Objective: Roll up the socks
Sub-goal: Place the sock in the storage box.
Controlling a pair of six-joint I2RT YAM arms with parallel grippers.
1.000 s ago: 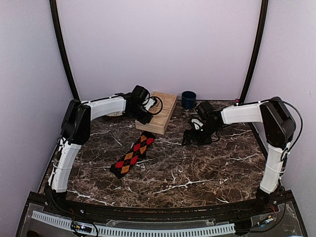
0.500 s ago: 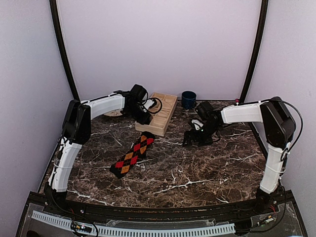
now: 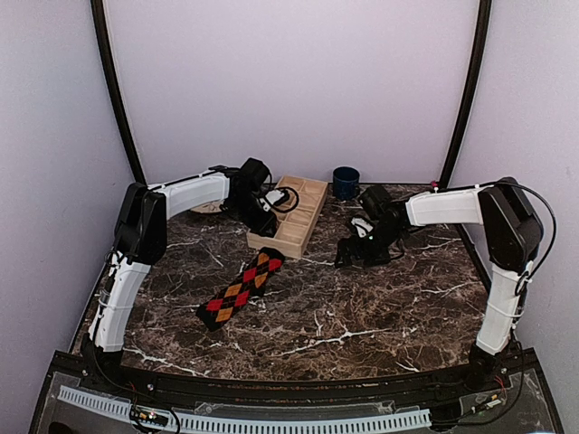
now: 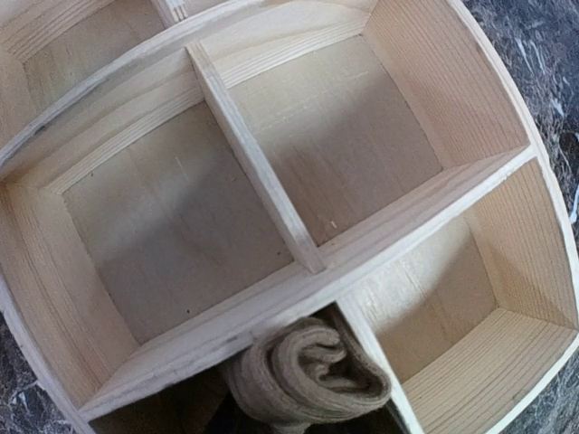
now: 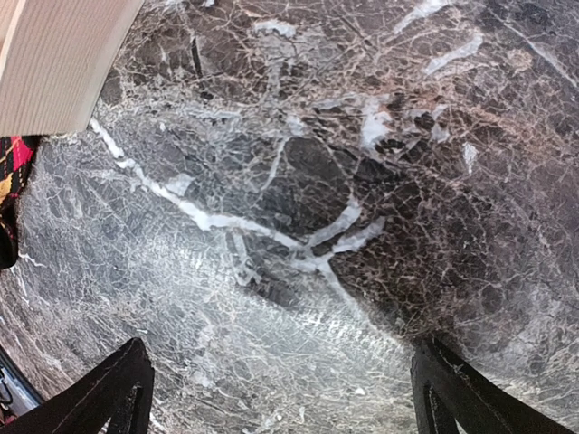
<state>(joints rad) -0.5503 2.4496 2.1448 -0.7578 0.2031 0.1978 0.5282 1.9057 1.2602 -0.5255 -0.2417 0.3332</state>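
A black sock with a red and orange argyle pattern [image 3: 240,289] lies flat and stretched out on the marble table, near the left centre. Its edge shows in the right wrist view [image 5: 13,176]. My left gripper [image 3: 268,204] hangs over the wooden divided tray [image 3: 308,221] and is shut on a rolled beige sock [image 4: 308,375], held just above a compartment wall [image 4: 271,303]. The fingers themselves are hidden under the roll. My right gripper [image 5: 289,398] is open and empty, low over bare marble right of the tray, and it also shows in the top view [image 3: 357,251].
A dark blue cup [image 3: 346,182] stands at the back, right of the tray. A pale round object [image 3: 210,208] lies behind the left arm. The tray's corner [image 5: 54,63] is close to my right gripper's left side.
The wooden tray has shifted under my left gripper and its compartments now show. The argyle sock has slid a little toward the near left. My right arm has hardly moved.
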